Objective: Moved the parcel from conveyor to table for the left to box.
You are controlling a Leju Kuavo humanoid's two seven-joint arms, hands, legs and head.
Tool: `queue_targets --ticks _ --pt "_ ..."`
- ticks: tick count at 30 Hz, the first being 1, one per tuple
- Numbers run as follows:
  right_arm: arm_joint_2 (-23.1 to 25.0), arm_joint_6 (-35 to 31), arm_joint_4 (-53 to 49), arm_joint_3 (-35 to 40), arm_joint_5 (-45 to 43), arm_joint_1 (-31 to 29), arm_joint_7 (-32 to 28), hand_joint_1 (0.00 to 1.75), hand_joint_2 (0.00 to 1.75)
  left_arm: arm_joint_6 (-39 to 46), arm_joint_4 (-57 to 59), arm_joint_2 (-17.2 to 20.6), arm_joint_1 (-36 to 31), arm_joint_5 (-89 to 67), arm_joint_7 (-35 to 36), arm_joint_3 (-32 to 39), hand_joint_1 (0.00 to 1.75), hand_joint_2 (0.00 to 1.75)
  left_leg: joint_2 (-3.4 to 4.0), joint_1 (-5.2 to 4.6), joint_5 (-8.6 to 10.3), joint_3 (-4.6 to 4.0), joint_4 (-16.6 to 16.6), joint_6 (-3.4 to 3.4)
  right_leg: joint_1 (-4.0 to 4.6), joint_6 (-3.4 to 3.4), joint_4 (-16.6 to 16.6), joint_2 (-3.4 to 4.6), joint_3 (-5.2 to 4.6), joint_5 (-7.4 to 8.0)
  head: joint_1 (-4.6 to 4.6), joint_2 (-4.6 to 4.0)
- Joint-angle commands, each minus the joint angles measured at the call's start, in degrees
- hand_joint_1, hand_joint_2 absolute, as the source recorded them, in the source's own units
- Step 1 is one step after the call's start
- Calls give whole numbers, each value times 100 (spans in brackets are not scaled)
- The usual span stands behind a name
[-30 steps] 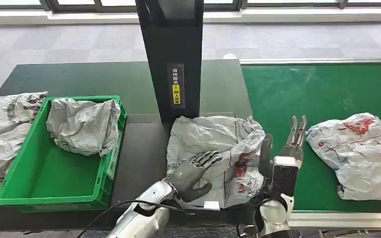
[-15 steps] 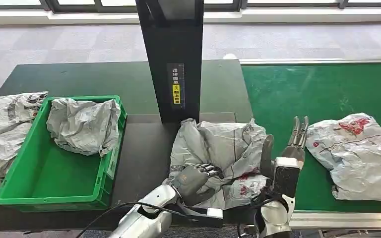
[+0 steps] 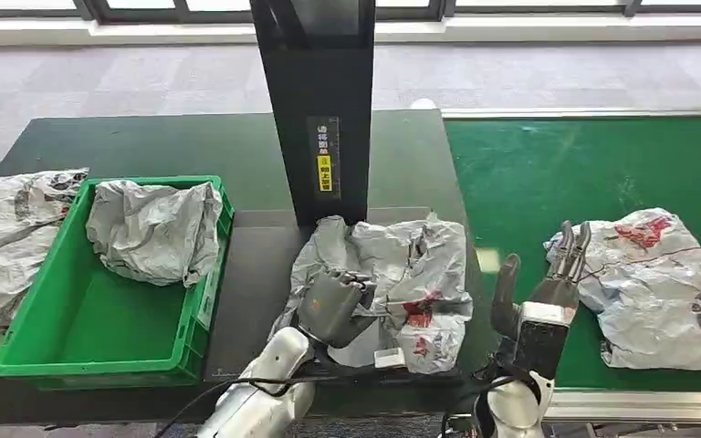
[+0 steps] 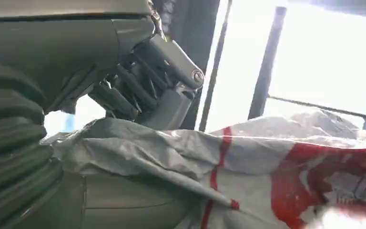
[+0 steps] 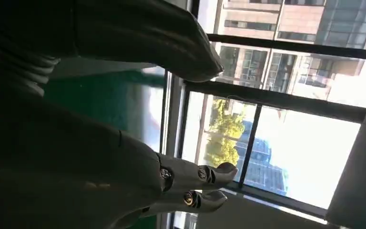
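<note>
1. The parcel lies on the tabletop, directly before the upright post.
2. At the parcel's 9 o'clock stands a bin with a second bag in it.
3. A third bag lies at the bin's 9 o'clock.
4. At the parcel's 3 o'clock runs the conveyor, carrying another bag.
5. The left hand grips the parcel's 7 o'clock corner; the right hand stands between parcel and conveyor bag.

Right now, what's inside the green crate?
One crumpled grey parcel lies at the far end of the green crate; the near floor is bare. Whatever lies beneath that parcel is covered.

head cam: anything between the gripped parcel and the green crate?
Nothing. In the head view, bare dark table separates the parcel in the left hand from the green crate.
</note>
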Motion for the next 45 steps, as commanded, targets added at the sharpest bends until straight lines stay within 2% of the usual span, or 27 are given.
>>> queue_targets --ticks 1,2,4,7,9,13,15,17,18,19,26,28,30,32,33,34,36,37,40,45 --pt "-122 -127 255 467 -32 -216 19 0 0 159 -4889 -190 1185 -702 -349 1800 175 175 54 4 -12 -20 18 5 8 -7 15 17 -28 2 0 0" --pt "-124 -176 303 499 -59 -247 19 0 0 159 -5445 -190 1205 -534 -510 1989 175 175 59 4 -10 -15 11 3 8 -7 10 28 -25 5 2 0" --pt "-132 -225 314 514 -81 -250 19 0 0 159 -5703 -190 1221 -434 -660 2199 175 175 97 2 -21 9 4 3 9 -15 8 44 -15 1 2 0" --pt "-121 -231 260 461 -68 -211 19 0 0 159 -5909 -190 1153 -175 -831 2415 175 175 55 4 -9 3 -1 1 11 -13 4 22 -13 1 2 0" --pt "-121 -230 235 439 -58 -199 19 0 0 159 -6015 -190 1118 -91 -875 2465 175 175 70 5 -15 18 -3 3 17 -19 1 12 3 -4 2 0" --pt "-111 -231 225 404 -43 -197 19 0 0 159 -6097 -190 1088 -15 -867 2515 175 175 36 7 -5 -1 -2 2 12 -15 3 8 -9 -3 2 0" --pt "-94 -232 205 367 -26 -192 19 0 0 159 -6226 -190 1064 191 -920 2654 175 175 51 8 -9 11 -4 6 15 -18 -2 2 3 -4 2 0" --pt "-74 -209 219 315 -8 -185 19 0 0 159 -6272 -190 997 596 -1118 3074 175 175 37 6 -5 2 -3 2 7 -16 3 5 -6 -3 2 0" --pt "-74 -209 219 315 -8 -185 19 0 0 159 -6272 -190 997 596 -1118 3074 175 175 50 7 -9 11 -5 4 10 -20 1 0 3 -5 2 0" --pt "-74 -209 219 315 -8 -185 19 0 0 159 -6272 -190 997 596 -1118 3074 175 175 31 8 -4 2 -4 1 8 -14 1 1 -4 -3 2 0" --pt "-44 -207 185 254 21 -173 19 0 0 159 -5839 -190 754 947 -1420 3945 175 175 45 5 -5 17 -9 3 13 -19 -2 -8 6 -3 0 0" --pt "-39 -191 146 243 38 -146 19 0 0 159 -5480 -190 578 940 -1413 4353 175 175 43 8 -4 16 -7 4 17 -20 -3 -16 8 -3 0 0" --pt "0 -148 88 183 103 -104 19 0 0 159 -4874 -190 339 1027 -1673 4948 175 175 21 2 3 15 -13 0 8 -17 -1 -19 6 -4 0 0" --pt "18 -118 39 164 120 -78 19 0 0 159 -4268 -190 -13 1058 -2083 5558 175 175 35 4 4 27 -20 2 14 -24 -10 -30 17 -2 -2 0" --pt "40 -66 -46 92 116 -51 19 0 0 159 -4131 -190 40 1199 -2329 5794 175 175 41 3 4 31 -22 3 15 -25 -11 -31 19 -1 -2 0" --pt "51 -89 -15 120 166 -42 19 0 0 159 -4115 -190 10 687 -1748 5608 175 175 30 5 12 23 -21 -3 14 -28 -5 -33 11 2 -2 0" --pt "59 -80 -64 106 176 -3 19 0 0 159 -3859 -190 -25 170 -1054 5703 175 175 24 3 3 18 -13 -1 10 -18 -3 -17 7 -3 -4 0" --pt "62 -46 -85 91 175 26 19 0 0 159 -3716 -190 -135 256 -1318 6077 175 175 29 -1 6 30 -24 2 9 -20 -12 -28 19 -3 0 0" --pt "71 19 -63 72 164 36 19 0 0 159 -3473 -190 -237 342 -1564 6496 175 175 25 1 4 23 -13 -3 4 -17 -1 -11 10 -4 0 0" --pt "80 81 -2 58 161 0 19 0 0 159 -3216 -190 -349 272 -1793 6871 175 175 41 3 2 35 -22 -1 12 -23 -13 -19 23 -2 -2 0"
